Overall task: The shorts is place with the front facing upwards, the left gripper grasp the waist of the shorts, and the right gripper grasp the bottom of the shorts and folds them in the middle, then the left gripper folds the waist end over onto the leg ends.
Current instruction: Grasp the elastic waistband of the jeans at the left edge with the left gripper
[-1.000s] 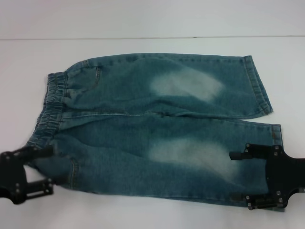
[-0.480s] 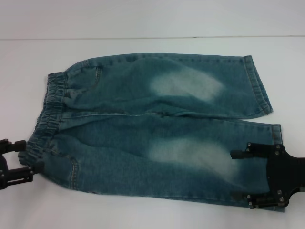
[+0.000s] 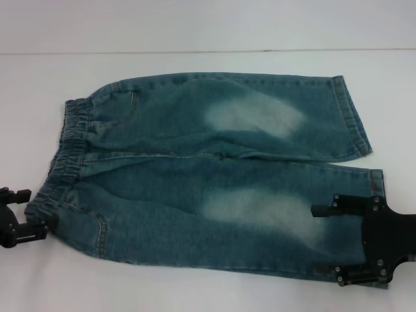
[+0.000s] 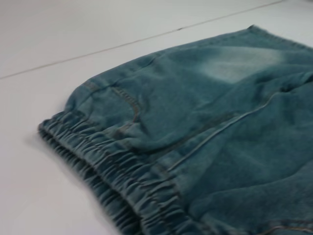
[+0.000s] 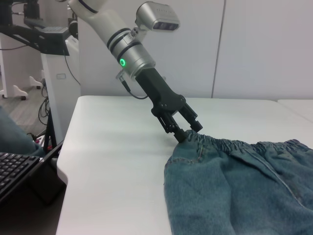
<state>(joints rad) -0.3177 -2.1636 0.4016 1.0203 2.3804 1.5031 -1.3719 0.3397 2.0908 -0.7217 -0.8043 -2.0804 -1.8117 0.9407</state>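
The shorts (image 3: 214, 175) lie flat on the white table, front up, with pale faded patches on both legs. The waist of the shorts (image 3: 68, 146) points left and the bottom of the shorts (image 3: 356, 123) points right. My left gripper (image 3: 36, 211) is at the near corner of the waist, open, its fingertips just reaching the ruched band. The right wrist view shows the left gripper (image 5: 188, 131) touching that corner of the waist (image 5: 230, 145). My right gripper (image 3: 318, 238) is open over the near leg's hem, both fingers over the leg. The waistband (image 4: 122, 196) crosses the lower left of the left wrist view.
The white table (image 3: 195, 32) extends beyond the shorts on every side. In the right wrist view the table's edge (image 5: 66, 161) drops off at the waist end. Off the table there stand a keyboard (image 5: 14, 171) and equipment racks (image 5: 44, 44).
My left gripper has drawn back leftward off the denim to the waist's near corner, and its fingers now stand closer together. The right gripper and the shorts have hardly moved.
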